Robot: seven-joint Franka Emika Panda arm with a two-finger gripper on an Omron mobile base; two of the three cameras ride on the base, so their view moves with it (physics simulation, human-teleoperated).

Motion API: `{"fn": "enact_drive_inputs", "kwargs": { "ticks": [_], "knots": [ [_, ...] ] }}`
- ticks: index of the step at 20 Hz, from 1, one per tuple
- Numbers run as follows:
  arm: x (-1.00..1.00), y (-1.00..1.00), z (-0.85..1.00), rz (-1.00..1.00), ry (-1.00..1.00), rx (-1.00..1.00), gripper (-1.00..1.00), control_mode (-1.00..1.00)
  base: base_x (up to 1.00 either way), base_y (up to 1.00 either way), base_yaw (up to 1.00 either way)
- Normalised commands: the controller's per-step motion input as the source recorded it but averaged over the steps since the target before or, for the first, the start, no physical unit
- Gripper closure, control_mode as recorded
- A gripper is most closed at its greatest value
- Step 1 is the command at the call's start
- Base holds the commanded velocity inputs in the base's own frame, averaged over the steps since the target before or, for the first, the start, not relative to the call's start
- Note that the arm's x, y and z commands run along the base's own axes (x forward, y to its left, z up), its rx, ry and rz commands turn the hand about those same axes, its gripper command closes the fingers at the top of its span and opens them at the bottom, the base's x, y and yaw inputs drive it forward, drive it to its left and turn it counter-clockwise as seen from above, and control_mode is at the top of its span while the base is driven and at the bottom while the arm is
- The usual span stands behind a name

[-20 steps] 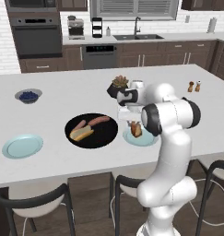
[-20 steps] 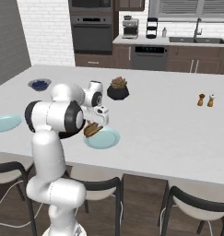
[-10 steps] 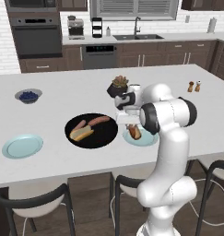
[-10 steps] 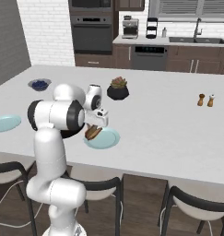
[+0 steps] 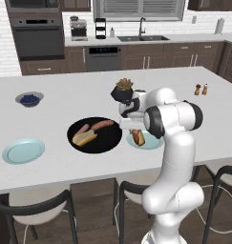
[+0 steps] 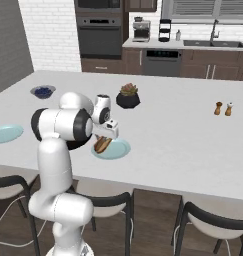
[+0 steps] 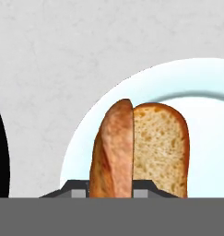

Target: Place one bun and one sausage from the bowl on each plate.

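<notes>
the gripper (image 7: 111, 193), nearly closed on a sausage (image 7: 112, 152), holds it just over the near plate (image 7: 196, 83), where a bun (image 7: 160, 147) already lies; in the hand view the sausage stands against the bun's cut face, and whether it already rests on the plate cannot be told. once it is let go, this plate (image 5: 153, 141) would have its pair, about half the job by the look of it. beside it on the white tabletop (image 5: 65, 90) the black bowl (image 5: 108, 143) holds one more bun (image 5: 85, 138) and two more sausages (image 5: 102, 125). further to the left, the second plate (image 5: 23, 150) lies bare, waiting for both. beyond stand a small bowl of blueberries (image 5: 29, 99), a potted plant (image 5: 123, 88) and two shakers (image 5: 201, 89).
</notes>
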Motion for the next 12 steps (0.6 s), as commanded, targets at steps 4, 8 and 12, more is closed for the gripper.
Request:
{"fn": "enact_drive_inputs", "kwargs": {
  "ticks": [4, 8, 12],
  "knots": [
    [0.04, -0.04, 0.00, 0.01, 0.00, 0.00, 1.00, -1.00, 0.00, 0.00, 0.00],
    [0.00, 0.00, 0.00, 0.00, 0.00, 0.00, 1.00, -1.00, 0.00, 0.00, 0.00],
    [0.00, 0.00, 0.00, 0.00, 0.00, 0.00, -1.00, -1.00, 0.00, 0.00, 0.00]
  ]
}}
